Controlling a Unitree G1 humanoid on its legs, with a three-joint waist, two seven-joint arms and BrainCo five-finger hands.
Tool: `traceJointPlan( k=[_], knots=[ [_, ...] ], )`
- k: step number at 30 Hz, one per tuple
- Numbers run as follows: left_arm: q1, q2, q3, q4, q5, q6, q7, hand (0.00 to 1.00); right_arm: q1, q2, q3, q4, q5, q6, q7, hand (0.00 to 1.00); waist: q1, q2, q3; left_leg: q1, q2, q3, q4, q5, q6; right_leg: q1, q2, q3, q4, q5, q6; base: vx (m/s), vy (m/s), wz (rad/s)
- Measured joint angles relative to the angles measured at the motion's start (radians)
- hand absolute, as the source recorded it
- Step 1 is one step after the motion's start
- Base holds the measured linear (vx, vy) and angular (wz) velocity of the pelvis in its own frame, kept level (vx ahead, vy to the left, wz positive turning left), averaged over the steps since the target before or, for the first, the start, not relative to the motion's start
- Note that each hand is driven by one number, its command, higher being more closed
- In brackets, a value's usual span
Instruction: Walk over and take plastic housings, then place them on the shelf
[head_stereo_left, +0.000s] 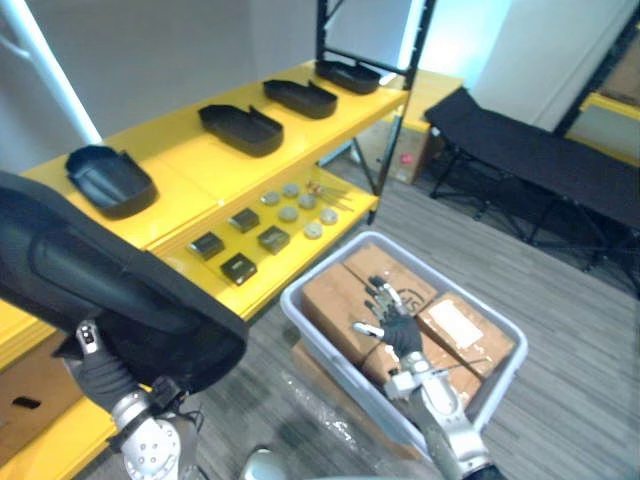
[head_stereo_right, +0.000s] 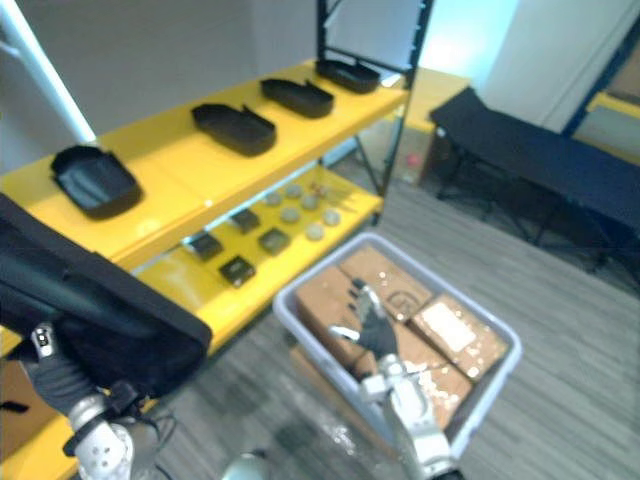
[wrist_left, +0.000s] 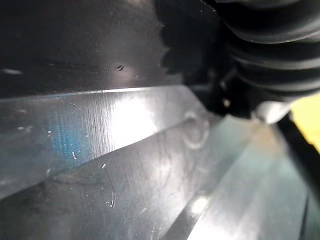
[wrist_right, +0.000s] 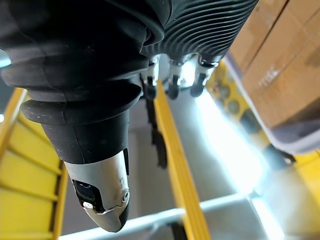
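left hand (head_stereo_left: 97, 362) fingers hidden under black housing (head_stereo_left: 110, 290), grip cannot be told | right hand (head_stereo_left: 397, 328) fingers spread, above bin (head_stereo_left: 318, 345) | four housings (head_stereo_left: 241, 128) lie on shelf (head_stereo_left: 188, 163) top | advice: keep load level, lower onto bare yellow, clear of neighbours
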Motion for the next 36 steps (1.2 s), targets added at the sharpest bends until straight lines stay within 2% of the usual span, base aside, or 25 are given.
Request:
traceJointPlan(
  k=[3, 6, 9, 12, 15, 17, 20, 21, 24, 25, 27, 30, 31, 32, 33, 34, 35, 36],
  knots=[
    [0.016, -0.012, -0.008, 0.0, -0.002, 0.0, -0.045, 1.0, 0.0, -0.008, -0.015, 0.0, -0.027, 0.0, -0.007, 0.0, 0.009, 0.012, 0.03, -0.021, 0.0, 0.027, -0.009, 0.02, -0.003, 0.015, 0.005, -0.042, 0.001, -0.003, -0.003, -0.08, 0.012, 0.65],
    [0.053, -0.012, -0.01, 0.0, -0.037, 0.0, -0.052, 1.0, 0.0, 0.007, -0.014, 0.0, -0.044, 0.0, -0.015, 0.0, 0.008, 0.01, 0.033, -0.029, -0.006, 0.051, -0.013, 0.034, 0.006, 0.013, -0.002, -0.037, 0.006, -0.003, -0.003, -0.05, 0.042, 0.18],
    [0.056, -0.009, -0.014, 0.0, -0.037, -0.003, -0.051, 1.0, 0.01, 0.011, -0.017, 0.0, -0.05, -0.004, -0.027, 0.0, 0.004, 0.002, 0.033, -0.016, -0.005, 0.08, -0.035, 0.041, 0.013, 0.011, -0.009, -0.023, 0.009, -0.008, -0.003, -0.07, 0.033, -0.03],
    [0.046, -0.004, -0.045, -0.001, -0.031, -0.038, -0.053, 1.0, 0.036, 0.015, -0.034, 0.0, -0.053, -0.005, -0.043, 0.0, -0.001, -0.004, 0.034, -0.017, -0.006, 0.127, -0.069, 0.049, 0.024, -0.016, -0.02, 0.006, 0.009, -0.017, 0.003, -0.07, 0.035, -0.1],
    [0.007, 0.02, -0.049, -0.001, -0.018, -0.039, -0.052, 1.0, 0.04, 0.017, -0.045, 0.0, -0.072, -0.012, -0.065, 0.0, -0.008, -0.011, 0.037, -0.018, -0.01, 0.158, -0.077, 0.06, 0.02, -0.034, -0.029, 0.027, 0.017, -0.011, -0.003, 0.03, 0.039, -0.07],
    [-0.029, 0.05, -0.05, -0.002, -0.006, -0.038, -0.051, 1.0, 0.036, 0.023, -0.078, 0.0, -0.072, -0.013, -0.069, 0.0, -0.027, -0.025, 0.041, -0.037, -0.021, 0.164, -0.066, 0.068, 0.018, -0.044, -0.039, 0.029, 0.018, 0.013, 0.016, 0.07, 0.036, 0.1],
    [-0.058, 0.069, -0.057, -0.002, 0.012, -0.038, -0.044, 1.0, 0.026, 0.023, -0.113, 0.0, -0.071, -0.013, -0.068, 0.0, -0.027, -0.035, 0.052, -0.054, -0.019, 0.209, -0.022, 0.067, 0.018, -0.054, -0.047, 0.069, 0.02, 0.02, 0.016, 0.04, 0.063, -0.09],
    [-0.063, 0.072, -0.065, -0.002, 0.012, -0.037, -0.035, 1.0, 0.016, 0.021, -0.119, 0.0, -0.07, -0.014, -0.067, 0.0, -0.028, -0.033, 0.059, -0.059, -0.017, 0.215, 0.005, 0.056, 0.024, -0.053, -0.047, 0.081, 0.024, 0.024, 0.011, 0.01, 0.039, -0.16],
    [-0.07, 0.069, -0.097, -0.002, 0.012, -0.031, -0.005, 1.0, -0.002, 0.017, -0.124, -0.003, -0.069, -0.024, -0.059, 0.0, -0.03, -0.007, 0.104, -0.069, 0.009, 0.222, 0.13, -0.019, 0.03, -0.031, -0.04, 0.103, 0.06, 0.024, 0.011, -0.03, 0.059, -0.18],
    [-0.062, 0.068, -0.099, -0.001, 0.009, -0.028, 0.002, 1.0, -0.004, 0.017, -0.123, -0.005, -0.069, -0.024, -0.05, 0.0, -0.029, 0.006, 0.115, -0.073, 0.02, 0.233, 0.178, -0.055, 0.039, -0.026, -0.038, 0.111, 0.074, 0.019, 0.006, -0.06, 0.08, -0.23],
    [-0.051, 0.068, -0.099, -0.001, 0.009, -0.027, 0.01, 1.0, -0.003, 0.019, -0.121, -0.007, -0.07, -0.024, -0.046, 0.0, -0.03, 0.015, 0.124, -0.096, 0.026, 0.242, 0.248, -0.112, 0.05, -0.019, -0.043, 0.113, 0.089, -0.014, 0.013, -0.06, 0.074, -0.07],
    [-0.029, 0.066, -0.09, -0.001, 0.01, -0.024, 0.024, 1.0, 0.0, 0.033, -0.117, -0.007, -0.07, -0.021, -0.035, 0.0, -0.024, 0.014, 0.137, -0.133, 0.031, 0.241, 0.347, -0.181, 0.065, -0.016, -0.057, 0.115, 0.128, -0.072, 0.035, -0.08, 0.125, 0.13],
    [-0.003, 0.065, -0.072, 0.0, 0.01, -0.02, 0.024, 1.0, 0.0, 0.045, -0.117, -0.007, -0.067, -0.019, -0.025, 0.0, -0.022, 0.005, 0.141, -0.144, 0.031, 0.249, 0.399, -0.214, 0.073, -0.008, -0.073, 0.108, 0.149, -0.098, 0.038, -0.05, 0.12, 0.18],
    [0.005, 0.065, -0.064, 0.0, 0.01, -0.018, 0.024, 1.0, 0.0, 0.049, -0.118, -0.007, -0.065, -0.018, -0.025, 0.0, -0.022, -0.003, 0.143, -0.149, 0.032, 0.26, 0.427, -0.226, 0.086, -0.003, -0.08, 0.105, 0.154, -0.106, 0.036, -0.02, 0.202, 0.27],
    [0.015, 0.065, -0.058, 0.0, 0.01, -0.018, 0.024, 1.0, 0.002, 0.055, -0.121, -0.007, -0.064, -0.019, -0.027, 0.0, -0.022, -0.013, 0.142, -0.164, 0.035, 0.282, 0.49, -0.25, 0.12, 0.006, -0.09, 0.1, 0.158, -0.116, 0.03, 0.11, 0.271, 0.37],
    [0.023, 0.067, -0.047, 0.0, 0.012, -0.018, 0.024, 1.0, 0.022, 0.045, -0.139, -0.013, -0.065, -0.019, -0.028, 0.0, -0.024, 0.0, 0.134, -0.171, 0.034, 0.315, 0.526, -0.321, 0.127, 0.029, -0.095, 0.082, 0.204, -0.117, -0.018, 0.16, 0.3, 0.5],
    [0.019, 0.065, -0.04, 0.003, 0.012, -0.018, 0.024, 1.0, 0.032, 0.048, -0.148, -0.017, -0.064, -0.02, -0.032, 0.0, -0.023, 0.001, 0.135, -0.174, 0.023, 0.304, 0.536, -0.336, 0.124, 0.009, -0.114, 0.086, 0.268, -0.099, -0.044, 0.19, 0.264, 0.68],
    [0.017, 0.065, -0.032, 0.004, 0.012, -0.018, 0.027, 1.0, 0.051, 0.049, -0.151, -0.017, -0.064, -0.019, -0.036, 0.0, -0.024, -0.002, 0.133, -0.172, 0.002, 0.284, 0.524, -0.342, 0.131, -0.046, -0.14, 0.12, 0.381, -0.046, -0.1, 0.17, 0.258, 0.81]
  ],
)
